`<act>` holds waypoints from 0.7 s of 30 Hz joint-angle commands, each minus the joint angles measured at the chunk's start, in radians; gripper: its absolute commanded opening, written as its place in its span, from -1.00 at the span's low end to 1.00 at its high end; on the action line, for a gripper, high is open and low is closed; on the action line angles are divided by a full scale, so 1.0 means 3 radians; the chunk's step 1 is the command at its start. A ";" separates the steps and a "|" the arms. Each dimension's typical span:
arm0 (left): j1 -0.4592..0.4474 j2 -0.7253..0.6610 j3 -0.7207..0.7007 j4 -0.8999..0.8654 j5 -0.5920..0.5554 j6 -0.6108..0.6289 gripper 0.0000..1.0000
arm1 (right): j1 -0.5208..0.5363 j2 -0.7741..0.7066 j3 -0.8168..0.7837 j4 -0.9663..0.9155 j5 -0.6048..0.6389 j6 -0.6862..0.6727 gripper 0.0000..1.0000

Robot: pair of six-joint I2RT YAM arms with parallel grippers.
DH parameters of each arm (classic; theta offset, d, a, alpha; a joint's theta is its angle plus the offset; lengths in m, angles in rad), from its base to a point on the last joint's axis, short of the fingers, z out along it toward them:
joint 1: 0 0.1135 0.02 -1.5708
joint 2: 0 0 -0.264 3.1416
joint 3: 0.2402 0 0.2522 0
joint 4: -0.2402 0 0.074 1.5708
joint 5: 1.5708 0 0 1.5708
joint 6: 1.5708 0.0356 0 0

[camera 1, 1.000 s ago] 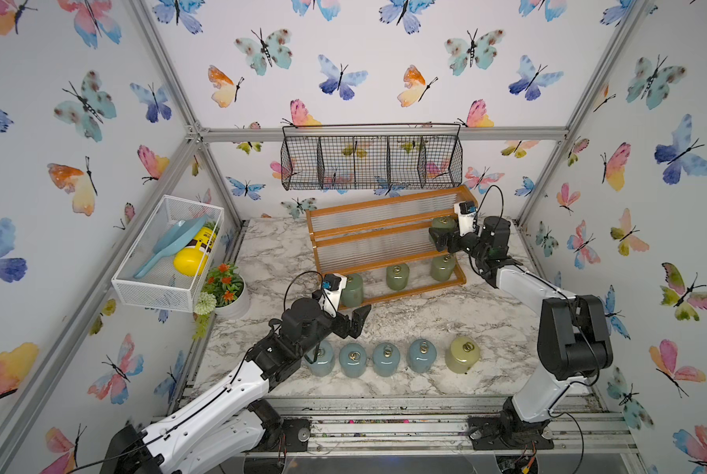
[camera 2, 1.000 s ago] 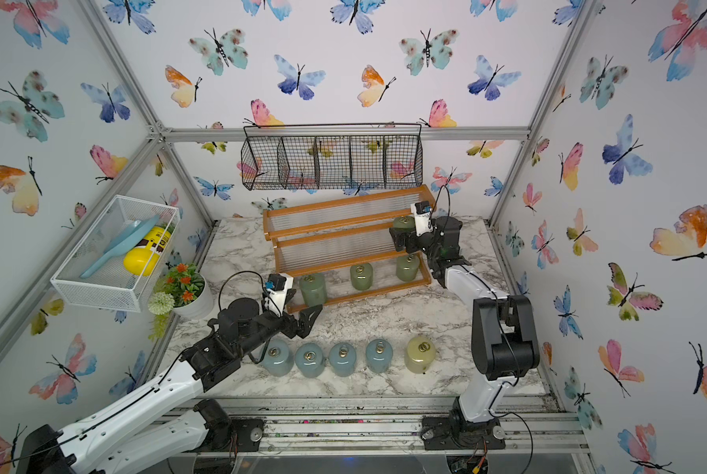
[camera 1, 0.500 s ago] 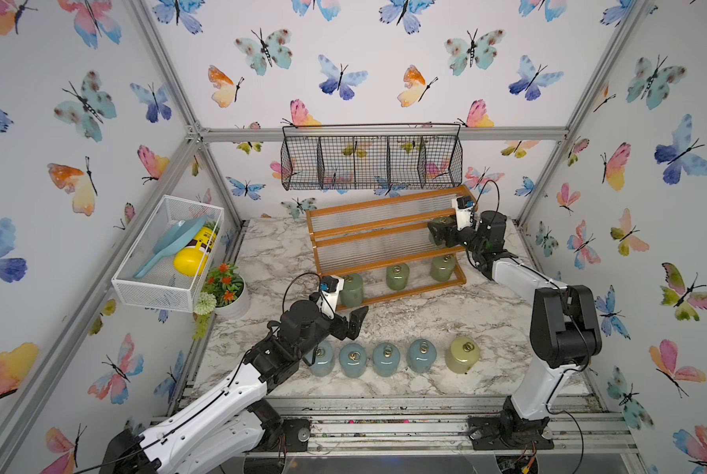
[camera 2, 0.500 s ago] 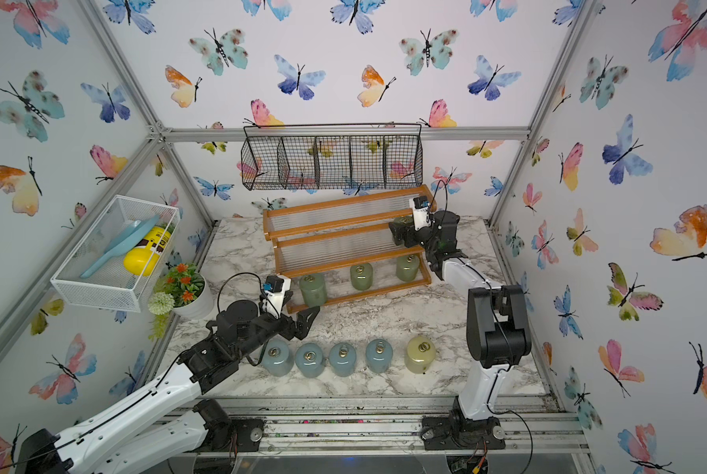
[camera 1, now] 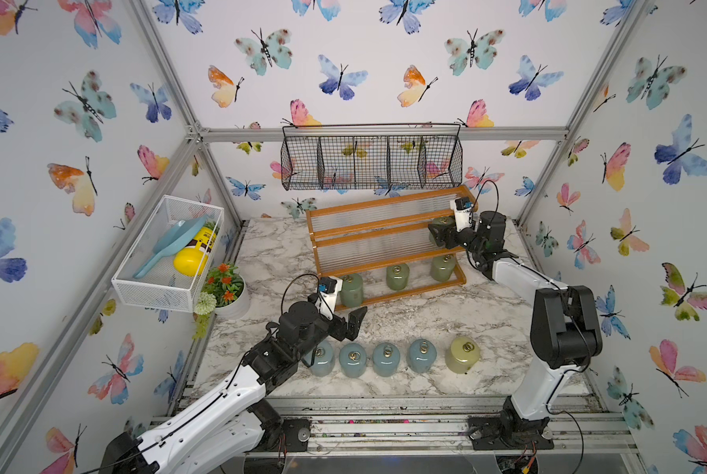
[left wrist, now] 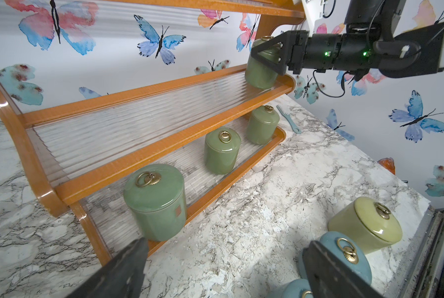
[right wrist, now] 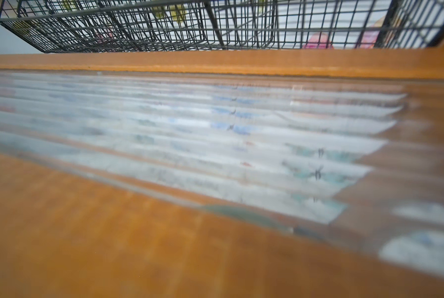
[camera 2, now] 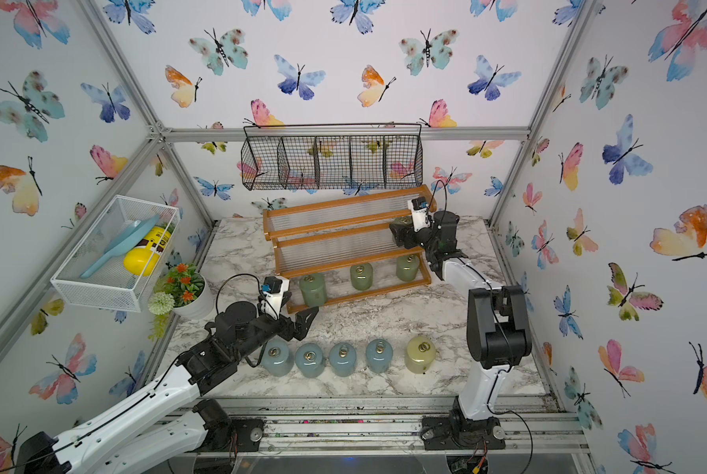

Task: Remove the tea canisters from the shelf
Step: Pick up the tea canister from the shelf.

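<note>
Gripping a sage green canister [left wrist: 259, 74] by its sides, the right gripper [left wrist: 266, 55] has its jaws clamped on the jar just under the lid. This jar stands at the right end of the middle tier of the shelf [camera 1: 384, 202], at about 1 o'clock from the centre of the marble table [camera 1: 405, 324] in both top views. Whether its base has left the ribbed panel I cannot tell.

Three more green canisters [camera 1: 397, 277] stand in a row on the lowest tier, at 12 o'clock. The left gripper [camera 1: 347, 326] hangs over the table at about 8 o'clock, jaws wide apart and holding nothing. It is near the leftmost of those three.

At 6 o'clock, four blue-grey canisters [camera 1: 385, 359] line the front edge. The pale yellow canister [camera 1: 462, 353] ends that row at 5 o'clock.
</note>
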State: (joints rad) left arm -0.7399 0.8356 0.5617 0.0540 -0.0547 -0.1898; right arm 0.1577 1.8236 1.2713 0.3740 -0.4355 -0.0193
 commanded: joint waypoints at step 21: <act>-0.0006 -0.0151 -0.0118 0.0028 -0.0079 -0.0007 0.97 | 0.0041 -0.1412 -0.0959 -0.0418 -0.0168 0.0215 0.45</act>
State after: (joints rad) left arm -0.7399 0.8143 0.5262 0.0525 -0.0555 -0.1947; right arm 0.1600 1.4521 1.0153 0.2085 -0.4450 0.0158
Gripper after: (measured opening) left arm 0.984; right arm 0.818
